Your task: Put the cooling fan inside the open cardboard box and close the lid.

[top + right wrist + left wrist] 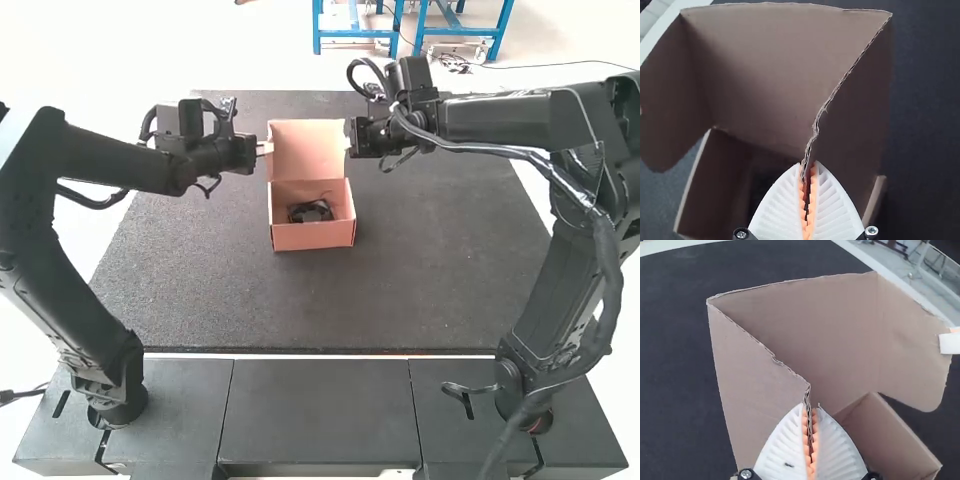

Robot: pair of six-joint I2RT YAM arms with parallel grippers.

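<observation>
While the cardboard box is sitting near the middle of the black mat, we are seeing its lid standing upright along the far side, with a side flap folded forward at each end. The cooling fan is lying inside the box, on its floor, dark against the brown card.

The left gripper is reaching in from the left at lid height. In the left wrist view we are watching its white ribbed fingers pressing together with the torn edge of the lid's left flap caught between the orange pads, so it is pinching that flap with almost no gap.

The right gripper is coming in from the right at the same height. In the right wrist view its fingers are likewise squeezing nearly closed on the edge of the lid's right flap.

We are finding the two grippers facing each other across the raised lid, one on each side flap, both above and just beyond the box's open top. The box's near wall is facing the arm bases, and the box is resting flat on the mat.
</observation>
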